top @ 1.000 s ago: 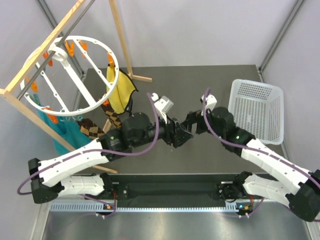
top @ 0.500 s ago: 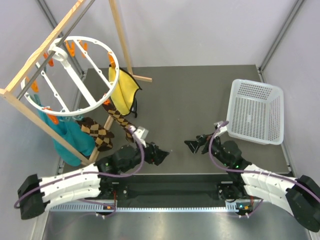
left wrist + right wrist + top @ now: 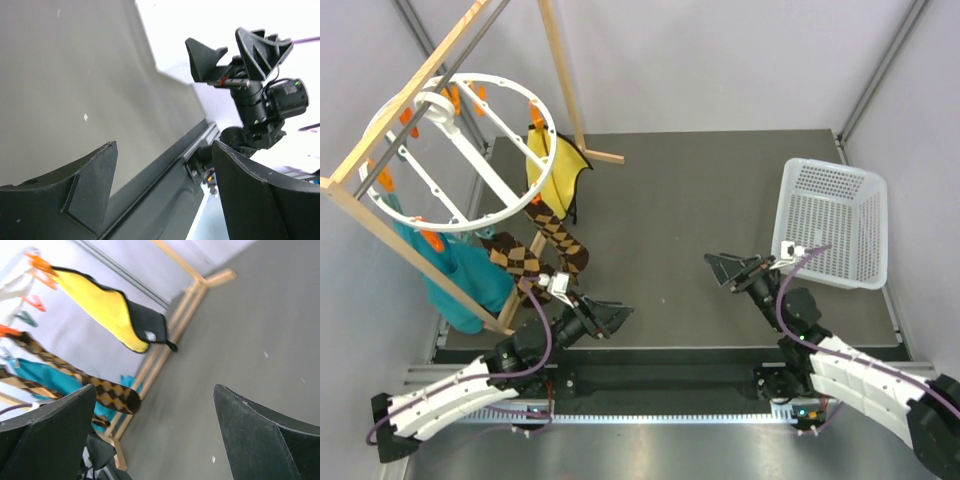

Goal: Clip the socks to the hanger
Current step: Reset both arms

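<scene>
The white ring hanger with orange clips hangs from the wooden rack at the back left. Two argyle socks hang from its near rim, one further right than the other; one sock also shows in the right wrist view. My left gripper sits low near the table's front edge, right of the socks, open and holding nothing. My right gripper is open and holding nothing, left of the basket, pointing toward the rack.
A yellow cloth and a teal cloth hang from the same ring. The wooden rack has a foot reaching onto the dark table. A white mesh basket stands at the right.
The left arm has pulled back from the table's middle toward the near edge. The left gripper's jaws have spread wider. The hanger and its cloths have swung slightly.
</scene>
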